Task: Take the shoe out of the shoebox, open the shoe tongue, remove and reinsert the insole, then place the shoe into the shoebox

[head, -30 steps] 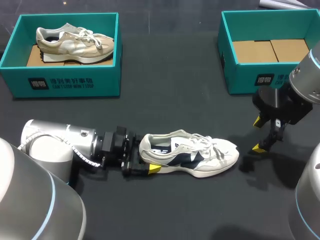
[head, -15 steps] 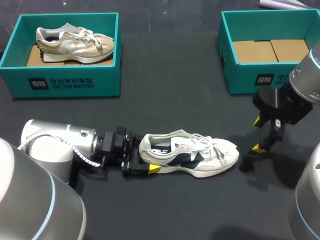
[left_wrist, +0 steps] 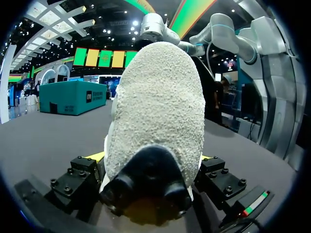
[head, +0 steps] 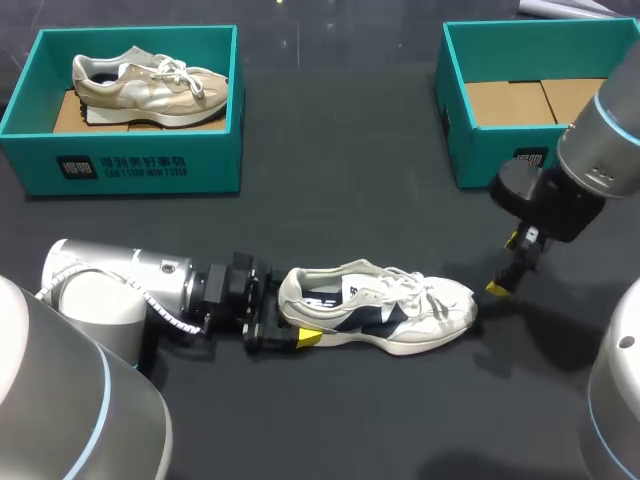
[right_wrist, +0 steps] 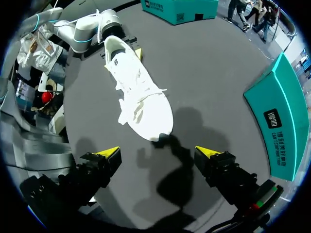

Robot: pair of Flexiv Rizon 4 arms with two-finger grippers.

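The left gripper (head: 292, 322) clamps the heel of the white shoe (head: 385, 312), which lies on its sole on the table (head: 340, 210). The right gripper (right_wrist: 158, 153), fingers spread, hangs near the toe. Behind it stands the right shoebox (head: 490, 150); the left shoebox (head: 130, 165) holds a beige shoe (head: 150, 82).

A dark desk (head: 340, 170) carries an open teal left shoebox (head: 130, 165), a matching right shoebox (head: 490, 150), and, nearer the front, a white-and-navy sneaker (head: 390, 305) on its sole.

An exhibition hall, with bright display screens (left_wrist: 104, 58) and trussed ceiling lights (left_wrist: 73, 24).
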